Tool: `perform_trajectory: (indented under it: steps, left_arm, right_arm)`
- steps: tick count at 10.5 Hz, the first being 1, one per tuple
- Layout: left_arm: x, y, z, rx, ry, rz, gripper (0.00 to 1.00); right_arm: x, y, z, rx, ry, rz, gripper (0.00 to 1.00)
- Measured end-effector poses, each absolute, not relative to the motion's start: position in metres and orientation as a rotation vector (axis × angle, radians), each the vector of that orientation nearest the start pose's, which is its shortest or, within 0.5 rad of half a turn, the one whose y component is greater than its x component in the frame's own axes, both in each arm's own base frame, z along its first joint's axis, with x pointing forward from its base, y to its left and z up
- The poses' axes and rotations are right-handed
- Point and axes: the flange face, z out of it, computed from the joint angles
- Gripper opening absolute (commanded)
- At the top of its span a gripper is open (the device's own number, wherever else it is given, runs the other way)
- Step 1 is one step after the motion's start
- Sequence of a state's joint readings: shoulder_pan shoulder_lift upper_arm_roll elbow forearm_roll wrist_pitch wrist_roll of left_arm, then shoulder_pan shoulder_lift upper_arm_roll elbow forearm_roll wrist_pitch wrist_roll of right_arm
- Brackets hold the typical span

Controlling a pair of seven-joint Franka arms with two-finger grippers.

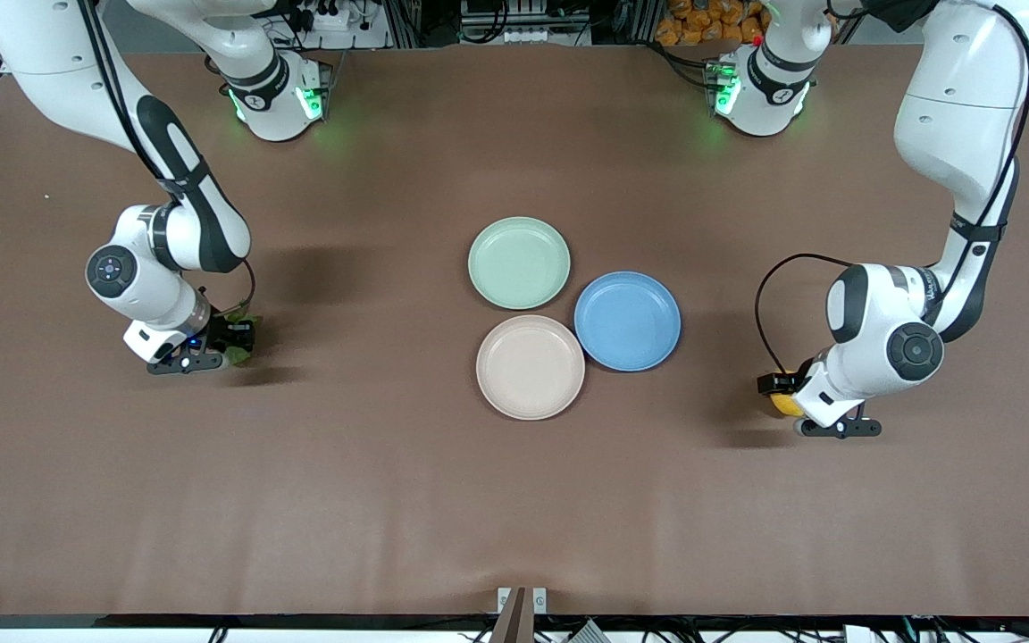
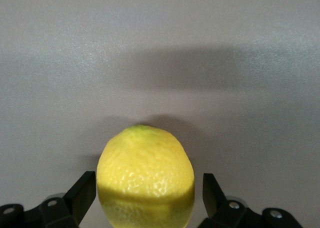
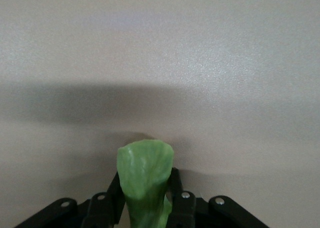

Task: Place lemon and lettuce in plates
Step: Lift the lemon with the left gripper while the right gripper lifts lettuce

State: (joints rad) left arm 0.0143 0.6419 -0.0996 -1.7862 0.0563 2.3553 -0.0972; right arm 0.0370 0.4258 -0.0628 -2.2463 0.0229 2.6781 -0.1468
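Note:
The yellow lemon (image 2: 145,175) lies on the brown table toward the left arm's end, and only a little of it shows in the front view (image 1: 783,405). My left gripper (image 2: 148,188) is down around it, open, with a finger (image 2: 82,190) on each side and small gaps showing. My right gripper (image 3: 146,180) is shut on the green lettuce (image 3: 145,175), low over the table toward the right arm's end (image 1: 242,344). The mint green plate (image 1: 519,263) and the beige plate (image 1: 530,366) sit mid-table with nothing on them, the beige one nearer the front camera.
A blue plate (image 1: 627,321) with nothing on it touches the beige plate, on the side toward the left arm's end. The bare brown table (image 1: 389,491) spreads all around.

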Motion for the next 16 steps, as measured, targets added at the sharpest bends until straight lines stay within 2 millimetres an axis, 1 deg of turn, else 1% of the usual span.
perform_trajectory:
  steps: [2,3,4,5,6,8,9,10,11,12,14,15,16]
  left_arm:
    - [0.648,-0.05,0.187,-3.155,0.018,0.112,0.2]
    - [0.65,-0.051,0.188,-3.156,0.019,0.106,0.09]
    - [0.651,-0.051,0.19,-3.157,0.018,0.098,0.03]
    - [0.654,-0.051,0.193,-3.158,0.019,0.087,0.03]
    - [0.657,-0.052,0.197,-3.16,0.021,0.068,0.03]
    - [0.666,-0.058,0.208,-3.165,0.031,0.022,0.02]
    - [0.669,-0.064,0.214,-3.168,0.044,0.002,0.01]
    - [0.672,-0.073,0.22,-3.171,0.062,-0.018,0.01]
    - [0.674,-0.084,0.227,-3.174,0.084,-0.038,0.0]
    - [0.674,-0.1,0.235,-3.178,0.092,-0.061,0.0]
    - [0.672,-0.147,0.253,-3.187,0.108,-0.107,0.0]
    - [0.669,-0.171,0.258,-3.192,0.099,-0.119,0.0]
    - [0.665,-0.195,0.263,-3.198,0.08,-0.132,0.0]
  right_arm:
    - [0.542,-0.015,0.176,-3.153,-0.169,-0.012,0.22]
    - [0.542,-0.015,0.176,-3.153,-0.168,-0.012,0.17]
    - [0.543,-0.015,0.179,-3.153,-0.168,-0.021,0.1]
    - [0.547,-0.015,0.187,-3.153,-0.167,-0.03,0.09]
    - [0.551,-0.015,0.201,-3.149,-0.164,-0.012,0.09]
    - [0.559,-0.013,0.244,-3.14,-0.117,0.035,0.09]
    - [0.562,-0.009,0.265,-3.138,-0.076,0.026,0.08]
    - [0.564,0.002,0.278,-3.137,-0.027,0.007,0.08]
    - [0.565,0.019,0.286,-3.134,0.023,-0.015,0.08]
    - [0.566,0.038,0.29,-3.129,0.063,-0.027,0.08]
    - [0.568,0.082,0.299,-3.11,0.156,-0.055,0.08]
    - [0.567,0.108,0.304,-3.096,0.203,-0.067,0.08]
    - [0.564,0.138,0.308,-3.082,0.243,-0.073,0.08]
